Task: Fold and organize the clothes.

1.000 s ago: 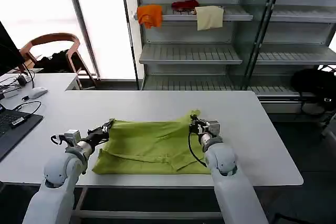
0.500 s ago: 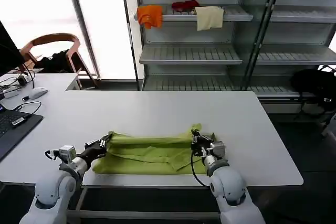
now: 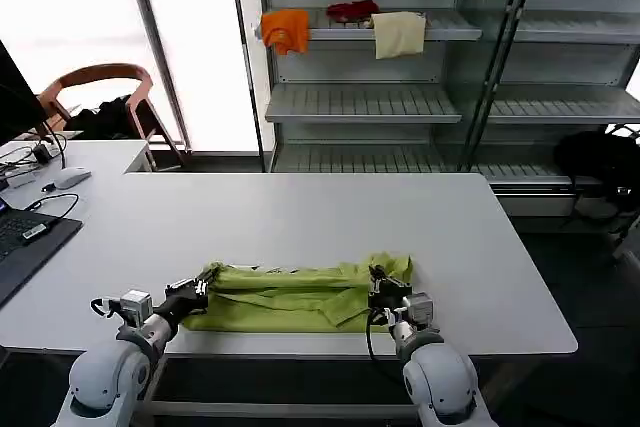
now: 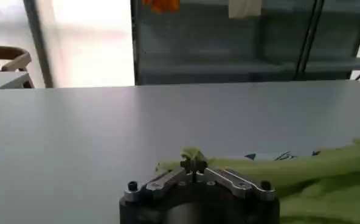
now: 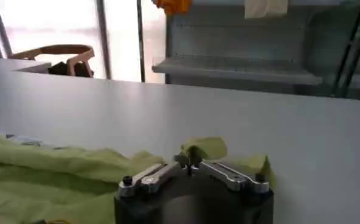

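Note:
The lime yellow-green T-shirt (image 3: pixel 290 297) lies as a narrow folded band along the front edge of the white table (image 3: pixel 300 217). My left gripper (image 3: pixel 200 285) is shut on the shirt's left end, a tuft of green fabric (image 4: pixel 192 153) pinched between its fingertips. My right gripper (image 3: pixel 380 277) is shut on the shirt's right end, where a flap of fabric (image 5: pixel 205 147) sticks up beyond the fingertips. In the left wrist view the shirt (image 4: pixel 326 176) trails off to one side; in the right wrist view the shirt (image 5: pixel 52 176) bunches in folds beside my gripper (image 5: pixel 189 162).
A laptop (image 3: pixel 25 237) and a mouse (image 3: pixel 68 177) sit on the desk at far left, with a chair (image 3: pixel 100 97) behind. Metal shelves (image 3: pixel 400 102) at the back hold an orange cloth (image 3: pixel 286 29), a red cloth (image 3: pixel 352 10) and a cream cloth (image 3: pixel 398 33).
Both grippers have pulled the shirt's far edge toward the table's front edge. The spread shirt has folded over itself into a narrow band.

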Controlling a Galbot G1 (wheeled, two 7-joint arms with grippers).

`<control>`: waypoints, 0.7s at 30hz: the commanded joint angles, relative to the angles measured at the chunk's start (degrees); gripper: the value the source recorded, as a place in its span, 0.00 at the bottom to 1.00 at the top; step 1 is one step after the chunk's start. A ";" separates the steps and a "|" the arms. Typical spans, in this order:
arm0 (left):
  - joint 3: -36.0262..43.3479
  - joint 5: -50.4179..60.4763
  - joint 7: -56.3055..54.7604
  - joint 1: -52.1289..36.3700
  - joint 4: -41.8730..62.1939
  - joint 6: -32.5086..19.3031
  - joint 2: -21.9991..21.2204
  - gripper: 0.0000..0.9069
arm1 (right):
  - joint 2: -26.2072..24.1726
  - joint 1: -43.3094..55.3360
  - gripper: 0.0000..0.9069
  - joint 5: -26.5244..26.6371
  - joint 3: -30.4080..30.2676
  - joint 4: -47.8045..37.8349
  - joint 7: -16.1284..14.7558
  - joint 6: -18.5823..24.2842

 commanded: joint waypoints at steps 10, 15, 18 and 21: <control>0.14 4.36 -0.71 1.08 -0.35 -0.10 -0.73 0.01 | 0.11 -2.54 1.00 -12.28 0.47 0.51 1.63 0.15; 0.07 5.06 -1.54 1.20 -0.29 0.07 -0.86 0.02 | -0.16 -2.32 1.00 -12.26 0.91 0.61 1.73 0.17; -0.31 3.76 -1.93 1.41 -0.68 -0.59 -1.31 1.00 | -0.16 -2.35 1.00 -11.37 1.08 1.07 1.52 0.21; -0.84 -1.65 -3.01 2.20 -2.58 -2.81 -1.74 1.00 | -0.05 -2.26 1.00 -3.67 1.76 3.77 1.65 0.42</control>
